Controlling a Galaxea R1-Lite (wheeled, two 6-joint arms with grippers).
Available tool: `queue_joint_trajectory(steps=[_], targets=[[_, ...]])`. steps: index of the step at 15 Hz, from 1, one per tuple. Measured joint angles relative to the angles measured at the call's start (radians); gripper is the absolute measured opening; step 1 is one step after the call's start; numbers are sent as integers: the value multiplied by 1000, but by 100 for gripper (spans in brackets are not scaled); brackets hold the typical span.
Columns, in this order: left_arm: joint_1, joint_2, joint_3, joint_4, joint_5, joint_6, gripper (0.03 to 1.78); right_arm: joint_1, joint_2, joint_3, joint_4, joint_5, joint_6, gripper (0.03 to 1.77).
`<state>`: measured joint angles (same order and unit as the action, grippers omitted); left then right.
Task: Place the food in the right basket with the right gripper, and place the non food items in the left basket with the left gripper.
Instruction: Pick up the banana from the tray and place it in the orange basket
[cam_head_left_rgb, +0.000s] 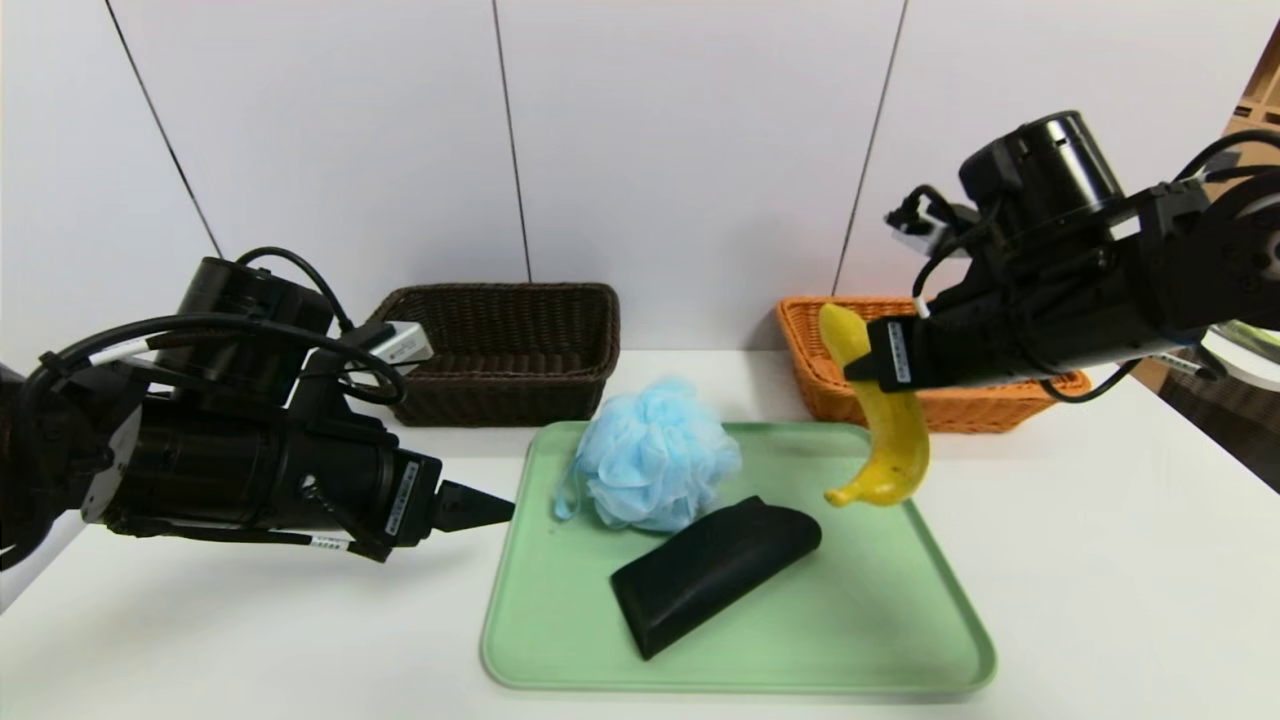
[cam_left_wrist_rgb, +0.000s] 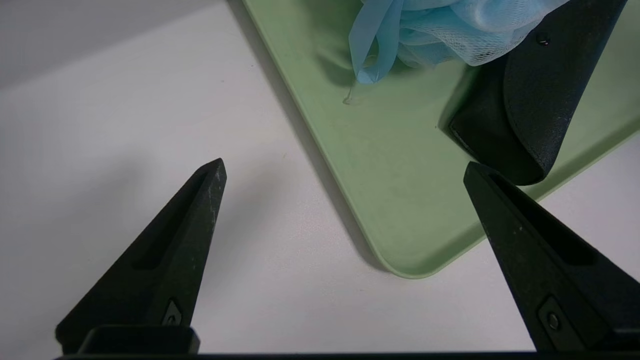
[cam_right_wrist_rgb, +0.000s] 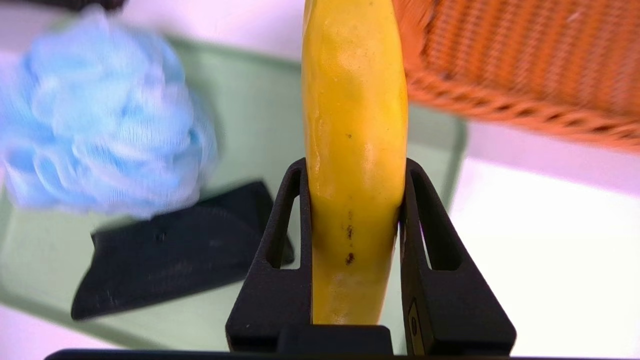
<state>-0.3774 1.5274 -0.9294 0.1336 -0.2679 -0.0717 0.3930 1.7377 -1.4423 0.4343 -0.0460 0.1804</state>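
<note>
Between the right gripper's (cam_right_wrist_rgb: 352, 200) fingers, clamped above its middle, the banana (cam_head_left_rgb: 893, 420) hangs clear of the green tray (cam_head_left_rgb: 900, 640), long axis nearly upright. Just beyond the fingertips sits the orange basket (cam_head_left_rgb: 815, 385). Off the tray's other edge, the left gripper (cam_left_wrist_rgb: 345, 172) hovers spread and empty.

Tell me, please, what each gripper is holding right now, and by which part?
The right gripper is shut on the banana above its middle, lifted clear of the green tray. The left gripper is open and holds nothing.
</note>
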Motion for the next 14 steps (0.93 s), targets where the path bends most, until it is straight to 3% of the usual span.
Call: queue_joint_trajectory(steps=[11, 14], targets=[[1, 2, 3, -1, 1, -1, 169, -351, 196, -438, 118, 10, -43, 47], [2, 4, 5, 0, 3, -1, 169, -408, 256, -499, 117, 78, -96, 47]])
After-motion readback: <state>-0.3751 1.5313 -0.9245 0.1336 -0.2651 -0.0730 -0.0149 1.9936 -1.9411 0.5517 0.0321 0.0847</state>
